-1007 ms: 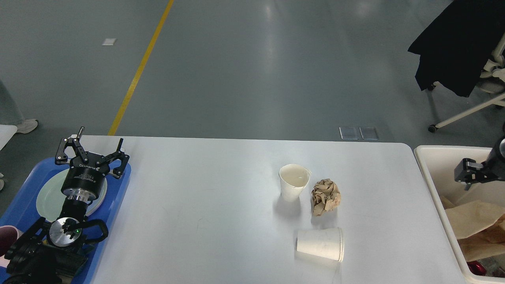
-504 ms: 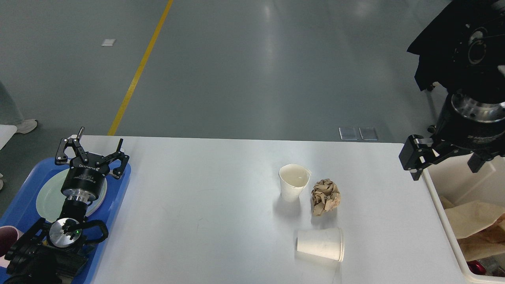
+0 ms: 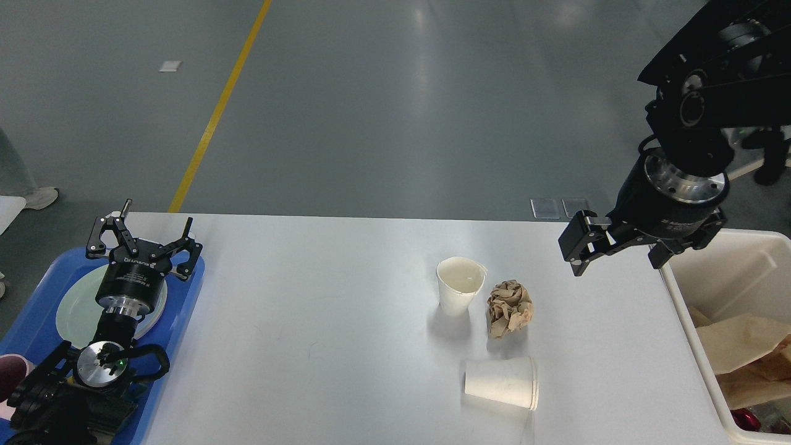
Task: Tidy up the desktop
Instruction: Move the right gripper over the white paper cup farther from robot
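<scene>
The white desktop point(image 3: 309, 321) holds an upright white paper cup point(image 3: 460, 285), a crumpled brown paper ball point(image 3: 510, 308) just to its right, and a second white paper cup point(image 3: 502, 382) lying on its side in front of them. My right gripper point(image 3: 615, 254) hangs open and empty above the desktop's back right part, to the right of and above the paper ball. My left gripper point(image 3: 148, 230) is open and empty over the blue tray at the far left.
A blue tray point(image 3: 188, 296) with a pale green plate point(image 3: 77, 306) sits at the left edge, and a pink cup point(image 3: 11, 374) shows at its front. A cream bin point(image 3: 729, 266) holding brown paper stands off the right edge. A wheeled chair stands at the back right.
My right arm has risen out of the cream bin and swung left, so its gripper now hangs over the desktop's right part. The left arm and the objects have not moved.
</scene>
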Motion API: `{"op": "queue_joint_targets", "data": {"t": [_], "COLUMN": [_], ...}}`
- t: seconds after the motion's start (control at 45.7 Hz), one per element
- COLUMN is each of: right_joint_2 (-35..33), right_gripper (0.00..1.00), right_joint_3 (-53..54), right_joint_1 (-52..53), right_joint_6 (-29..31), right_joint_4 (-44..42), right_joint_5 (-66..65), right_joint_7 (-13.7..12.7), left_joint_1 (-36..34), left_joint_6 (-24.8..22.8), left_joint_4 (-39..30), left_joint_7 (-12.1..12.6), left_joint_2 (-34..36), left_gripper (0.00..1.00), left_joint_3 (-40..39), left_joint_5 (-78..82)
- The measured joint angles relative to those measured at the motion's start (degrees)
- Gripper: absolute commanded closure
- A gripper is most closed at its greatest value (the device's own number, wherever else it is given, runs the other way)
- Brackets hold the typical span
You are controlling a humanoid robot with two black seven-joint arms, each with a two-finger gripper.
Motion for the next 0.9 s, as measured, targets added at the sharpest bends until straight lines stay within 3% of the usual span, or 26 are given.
{"op": "queue_joint_targets", "data": {"t": [0.175, 0.504, 0.723, 0.898], "right_joint_2": [3.04, 14.8, 16.63, 17.65], "right_gripper": [0.0, 0.0, 0.0, 0.0], "right_joint_3": [5.4, 7.83, 8.6, 10.48], "right_joint_1": [-12.28, -39.44, -46.14, -48.89], "right_joint_6": [-0.88, -2.93, -14.03, -16.48], "right_joint_4": [-14.43, -44.31, -47.66, -49.12], "right_joint_5": [0.34, 0.15, 0.02, -0.06], "right_joint_7": [-0.16, -0.18, -0.61, -0.79], "left_joint_1": [-0.02, -0.02, -0.02, -0.02], "left_joint_6": [0.0, -0.07, -0.11, -0.11], "left_joint_4": [-0.02, -0.05, -0.06, -0.06], "left_joint_7": [0.0, 0.0, 0.0, 0.0], "left_joint_2": [-0.01, -0.04, -0.02, -0.03], "left_gripper": [0.04, 0.04, 0.04, 0.04], "left_joint_3": [0.02, 0.02, 0.02, 0.02], "left_joint_5": [0.0, 0.0, 0.0, 0.0]}}
